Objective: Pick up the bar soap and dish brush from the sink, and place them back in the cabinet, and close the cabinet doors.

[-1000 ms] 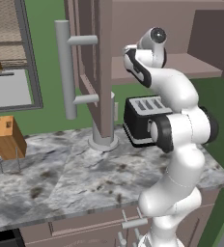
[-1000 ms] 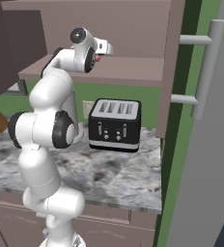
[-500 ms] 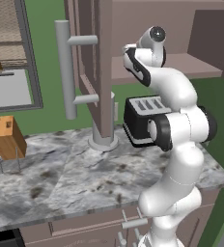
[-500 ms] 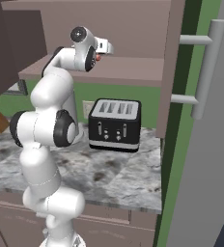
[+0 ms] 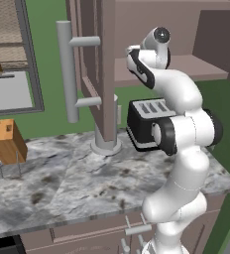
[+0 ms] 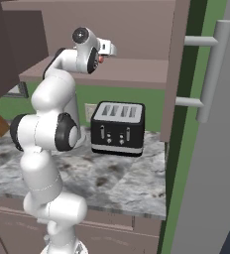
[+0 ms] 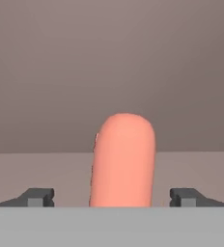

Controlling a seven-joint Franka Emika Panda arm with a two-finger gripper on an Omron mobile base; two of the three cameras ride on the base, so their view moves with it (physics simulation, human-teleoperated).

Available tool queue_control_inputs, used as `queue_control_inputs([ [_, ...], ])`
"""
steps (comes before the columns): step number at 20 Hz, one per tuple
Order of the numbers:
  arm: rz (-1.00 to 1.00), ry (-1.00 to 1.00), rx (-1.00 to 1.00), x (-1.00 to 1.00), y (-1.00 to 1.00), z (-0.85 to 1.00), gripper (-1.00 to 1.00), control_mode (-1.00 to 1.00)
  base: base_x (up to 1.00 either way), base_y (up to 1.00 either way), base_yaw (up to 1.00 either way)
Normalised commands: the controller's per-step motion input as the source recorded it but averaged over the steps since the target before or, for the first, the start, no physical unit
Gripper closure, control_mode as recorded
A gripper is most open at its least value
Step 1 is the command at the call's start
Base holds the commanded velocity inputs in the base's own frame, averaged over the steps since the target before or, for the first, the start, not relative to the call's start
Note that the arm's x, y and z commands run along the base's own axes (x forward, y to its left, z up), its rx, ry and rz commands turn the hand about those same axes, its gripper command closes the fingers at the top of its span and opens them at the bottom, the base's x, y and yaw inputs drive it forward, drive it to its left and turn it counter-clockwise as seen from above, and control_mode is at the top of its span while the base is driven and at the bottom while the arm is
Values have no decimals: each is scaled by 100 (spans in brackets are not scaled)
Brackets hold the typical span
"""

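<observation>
A kitchen here: grey marbled stone counter (image 5: 77, 183), black four-slot toaster (image 6: 118, 129), wooden knife block (image 5: 7, 141), mauve-brown wall cabinet (image 6: 137, 30).

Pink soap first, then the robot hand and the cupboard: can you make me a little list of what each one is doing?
bar soap: standing on end on the cabinet shelf, between the finger tips, touching neither
gripper: open, finger tips wide apart either side of the soap
cabinet doors: open
toaster: black, on the marbled counter below the shelf
knife block: on the counter, far left
</observation>
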Motion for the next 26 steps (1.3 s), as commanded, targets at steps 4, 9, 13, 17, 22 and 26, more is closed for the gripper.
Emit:
queue_control_inputs([
  [4,0,0,0,-6,0,0,-100,-100,0,0,0],
  [9,0,-11,0,-55,-2,0,-100,-100,0,0,0],
  [13,0,-15,0,-69,0,0,-100,-100,0,0,0],
  [17,0,-14,0,-72,0,0,-100,-100,0,0,0],
  [22,0,-14,0,-78,-1,0,-100,-100,0,0,0],
  [26,0,-8,0,-87,-2,0,-100,-100,0,0,0],
])
